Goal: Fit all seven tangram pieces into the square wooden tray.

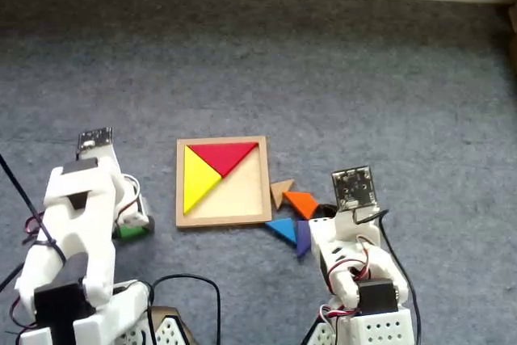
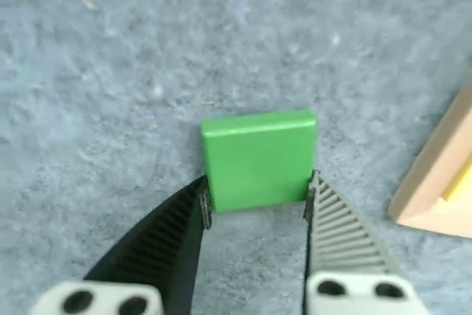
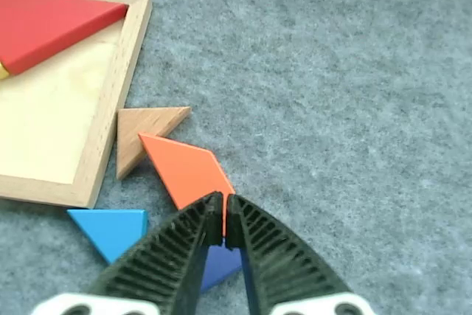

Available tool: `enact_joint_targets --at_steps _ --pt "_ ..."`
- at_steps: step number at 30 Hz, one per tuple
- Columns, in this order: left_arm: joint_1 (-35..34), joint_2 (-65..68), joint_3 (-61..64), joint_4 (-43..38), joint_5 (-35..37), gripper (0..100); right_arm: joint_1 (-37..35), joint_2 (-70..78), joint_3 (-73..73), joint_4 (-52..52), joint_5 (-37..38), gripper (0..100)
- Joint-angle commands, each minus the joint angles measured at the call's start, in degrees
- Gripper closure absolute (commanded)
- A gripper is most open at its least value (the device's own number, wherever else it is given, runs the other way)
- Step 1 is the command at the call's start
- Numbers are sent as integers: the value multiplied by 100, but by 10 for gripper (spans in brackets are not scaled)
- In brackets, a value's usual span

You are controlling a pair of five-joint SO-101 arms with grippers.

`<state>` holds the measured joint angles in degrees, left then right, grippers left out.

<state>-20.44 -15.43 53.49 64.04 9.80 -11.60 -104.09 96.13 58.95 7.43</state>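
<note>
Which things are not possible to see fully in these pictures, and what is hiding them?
- Purple piece: high view, partly under the right arm; right wrist view, mostly behind the jaws. Shape unclear.
- Green square: high view, mostly under the left arm.
- Tray: left wrist view, cut off by the picture edge.

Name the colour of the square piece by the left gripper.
Green piece, best in left wrist view.

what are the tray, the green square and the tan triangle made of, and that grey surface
Tray: pale wood, apparently unpainted; grain shows on the rim.
Green square: probably wood under smooth, opaque paint; no grain visible, so uncertain.
Tan triangle: bare wood, faint grain.
Grey surface: fuzzy, felt-like or carpet-like fabric.
</note>
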Motion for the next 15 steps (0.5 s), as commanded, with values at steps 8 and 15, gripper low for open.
enact_joint_targets --at_steps 8,15 --pt "1068 4 -1886 1319 44 995 57 -75 778 -31 -18 976" --pt "1560 31 -2747 1960 53 993 189 -75 778 -31 -18 976"
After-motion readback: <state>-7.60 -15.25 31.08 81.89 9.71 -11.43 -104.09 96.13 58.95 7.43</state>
